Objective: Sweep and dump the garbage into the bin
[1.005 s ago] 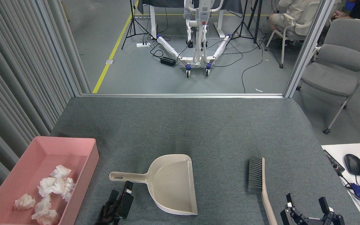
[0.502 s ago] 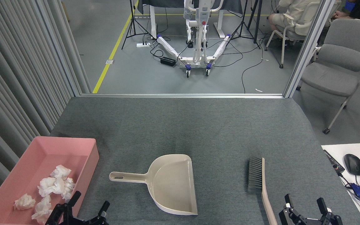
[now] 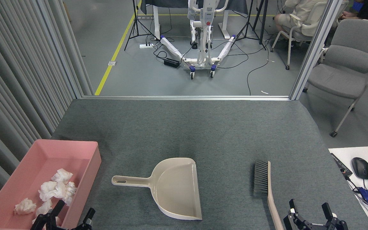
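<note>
It was a robotics lab. Tripods, floor cables and a wheeled rig stood beyond the carpeted platform's far edge, beside office chairs.

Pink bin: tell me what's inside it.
The pink bin holds several crumpled white tissue wads toward its near end; the far end is bare. The left gripper covers the nearest corner, so any wads under it can't be counted.

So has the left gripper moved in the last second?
Yes. The left gripper has pulled back left and toward the robot, from beside the dustpan handle to the bin's near corner, now open.
</note>
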Action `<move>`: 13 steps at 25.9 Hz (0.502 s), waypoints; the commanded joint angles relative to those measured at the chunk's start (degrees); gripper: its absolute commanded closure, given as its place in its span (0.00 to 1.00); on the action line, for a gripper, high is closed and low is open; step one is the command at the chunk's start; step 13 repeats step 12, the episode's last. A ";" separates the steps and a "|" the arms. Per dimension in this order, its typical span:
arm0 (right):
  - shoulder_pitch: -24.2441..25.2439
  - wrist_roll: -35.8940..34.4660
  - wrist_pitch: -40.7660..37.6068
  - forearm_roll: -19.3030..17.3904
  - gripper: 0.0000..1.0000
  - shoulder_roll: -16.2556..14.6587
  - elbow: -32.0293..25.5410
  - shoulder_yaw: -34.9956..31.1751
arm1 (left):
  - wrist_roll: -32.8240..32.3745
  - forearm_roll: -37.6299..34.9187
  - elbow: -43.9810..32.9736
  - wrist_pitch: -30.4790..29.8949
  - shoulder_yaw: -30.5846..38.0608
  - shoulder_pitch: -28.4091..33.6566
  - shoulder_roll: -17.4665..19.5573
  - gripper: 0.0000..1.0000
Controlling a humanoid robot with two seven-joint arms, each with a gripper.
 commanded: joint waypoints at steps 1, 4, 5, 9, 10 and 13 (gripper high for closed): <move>0.10 -0.02 -0.07 0.00 0.02 0.03 -0.02 0.12 | -0.56 0.13 0.04 -1.14 0.14 -0.89 -1.09 0.01; 0.28 -0.02 -0.07 0.00 0.02 0.29 -0.11 0.12 | -0.56 0.13 0.31 -1.23 0.41 -3.00 -0.21 0.01; 0.37 -0.02 -0.07 0.00 0.02 0.38 -0.11 0.12 | -0.65 0.13 0.40 -1.58 0.41 -3.97 0.14 0.01; 0.37 -0.02 -0.16 0.00 0.02 0.55 -0.11 0.12 | -0.74 0.22 0.40 -3.95 0.67 -5.99 2.87 0.01; 0.37 -0.02 -0.16 0.00 0.02 0.55 -0.11 0.12 | -0.82 0.30 0.31 -4.66 0.67 -6.78 3.13 0.01; 0.37 -0.02 -0.16 0.00 0.02 0.55 -0.11 0.12 | -0.82 0.30 0.31 -7.12 0.67 -8.45 3.22 0.01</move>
